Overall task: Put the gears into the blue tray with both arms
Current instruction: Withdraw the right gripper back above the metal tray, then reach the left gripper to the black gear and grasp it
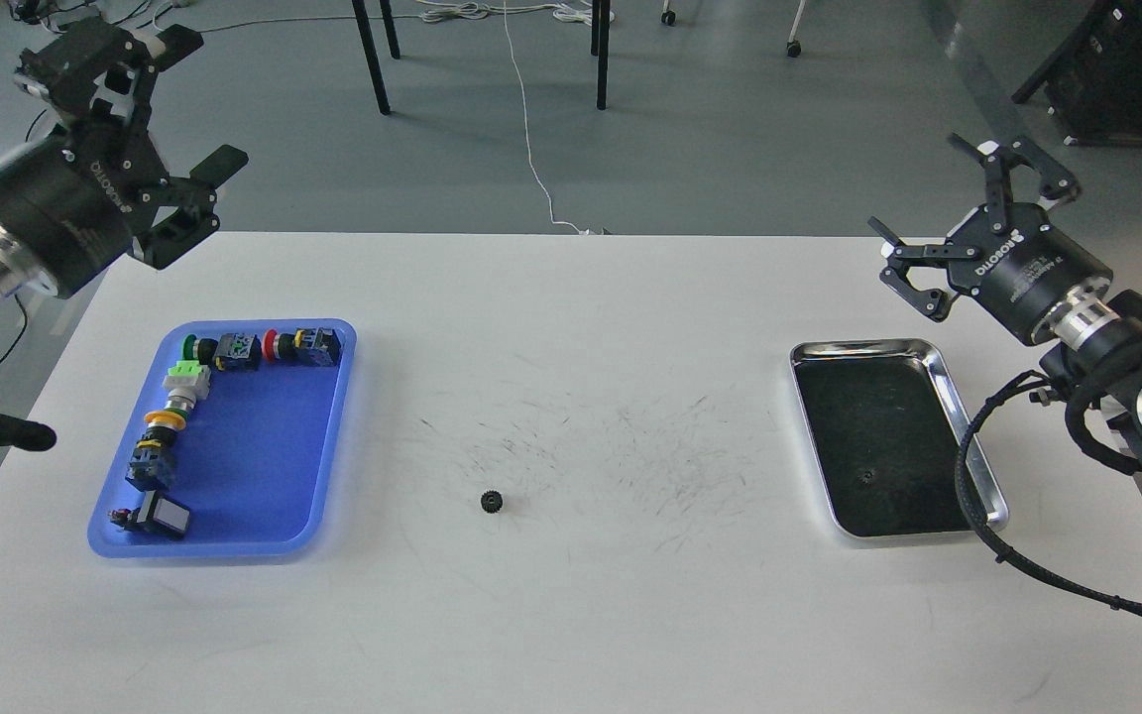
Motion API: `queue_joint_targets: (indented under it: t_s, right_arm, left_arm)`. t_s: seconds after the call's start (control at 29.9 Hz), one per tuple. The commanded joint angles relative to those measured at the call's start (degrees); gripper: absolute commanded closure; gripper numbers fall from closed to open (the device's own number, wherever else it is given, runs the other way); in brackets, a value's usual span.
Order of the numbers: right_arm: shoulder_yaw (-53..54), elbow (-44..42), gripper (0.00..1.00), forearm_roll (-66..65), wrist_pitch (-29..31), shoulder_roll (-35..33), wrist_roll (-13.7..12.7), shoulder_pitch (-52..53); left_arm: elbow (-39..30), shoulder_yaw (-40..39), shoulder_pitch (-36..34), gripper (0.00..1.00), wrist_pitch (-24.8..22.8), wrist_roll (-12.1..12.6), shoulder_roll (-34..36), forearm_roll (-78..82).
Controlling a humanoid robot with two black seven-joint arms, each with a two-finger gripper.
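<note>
One small black gear [492, 501] lies alone on the white table [571, 615], a little in front of centre. The blue tray [269, 456] sits at the left and holds a row of colourful push-button switches [179, 397] along its far and left sides. My left gripper [196, 107] hangs open in the air beyond the table's far left corner, above and behind the tray. My right gripper [933, 203] is open too, raised over the far right edge of the table. Neither holds anything. Both are far from the gear.
A shiny steel tray [948, 402] with a dark inside lies at the right, under my right arm's cable; a faint small round thing [866, 476] rests in it. Dark scuff marks cover the table's middle. Chair legs and floor cables lie beyond the far edge.
</note>
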Motion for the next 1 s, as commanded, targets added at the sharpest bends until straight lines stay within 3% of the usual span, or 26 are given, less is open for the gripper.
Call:
queue_joint_targets:
  t_s: [0.0, 0.2, 0.53, 0.7, 0.97]
  right_arm:
    - [3.46, -0.25, 0.06, 1.98, 0.97, -0.08, 0.08, -4.39]
    - [3.21, -0.08, 0.06, 2.25, 1.23, 0.53, 0.08, -5.89]
    - [1.36, 0.37, 0.06, 2.07, 1.41, 0.45, 0.08, -5.72]
    - [1.27, 0.45, 0.06, 2.07, 1.32, 0.53, 0.08, -5.81]
    - [1.36, 0.45, 0.06, 2.07, 1.24, 0.62, 0.08, -5.72]
  left_arm:
    - [-0.05, 4.44, -0.27, 0.02, -6.47, 1.68, -0.06, 11.09]
    - [-0.05, 8.75, 0.43, 0.02, -15.71, 1.33, -0.24, 36.75]
    - [0.65, 19.82, 0.26, 0.02, -15.02, 0.71, -9.28, 72.70]
    - [0.83, 26.86, 0.17, 0.02, -12.47, 0.71, -10.87, 80.98]
    - [3.64, 32.40, 0.17, 0.02, -12.29, 0.71, -15.43, 93.99]
